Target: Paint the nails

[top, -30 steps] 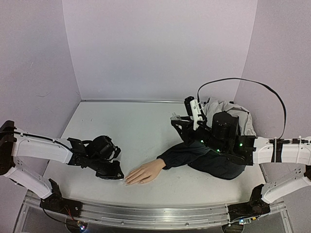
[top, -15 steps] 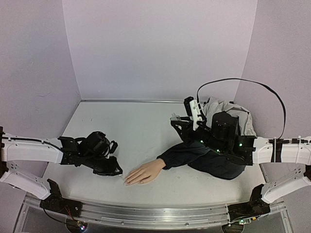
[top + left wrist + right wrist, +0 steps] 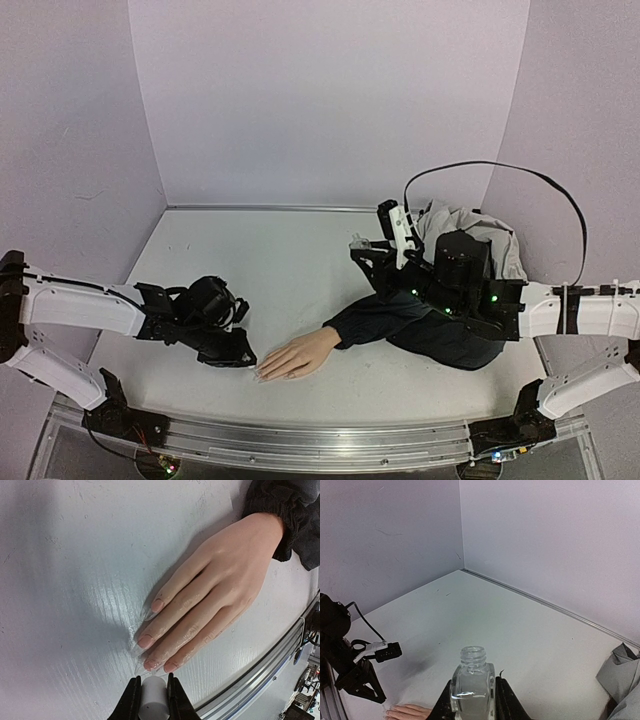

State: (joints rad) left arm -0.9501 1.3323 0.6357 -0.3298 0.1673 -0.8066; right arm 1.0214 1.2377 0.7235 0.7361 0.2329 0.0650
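The peach mannequin hand [image 3: 298,355] lies palm down on the table, its navy sleeve [image 3: 400,318] running off to the right. In the left wrist view its pale nails [image 3: 145,641] point at the camera and the fingers [image 3: 200,615] look wet and glossy. My left gripper [image 3: 243,358] [image 3: 151,687] is shut on a white brush cap [image 3: 151,700], just in front of the ring fingernail [image 3: 151,664]. My right gripper [image 3: 362,248] [image 3: 472,695] is shut on an open clear glass bottle [image 3: 471,682], held upright above the sleeve.
A grey cloth [image 3: 480,235] lies bunched at the back right behind the right arm. A black cable [image 3: 560,190] loops above it. A metal rail [image 3: 300,440] runs along the table's front edge, close to the fingertips. Lilac walls close in three sides.
My left arm drew back a little to the left, then came back to the fingertips. The right arm and the bottle have not moved.
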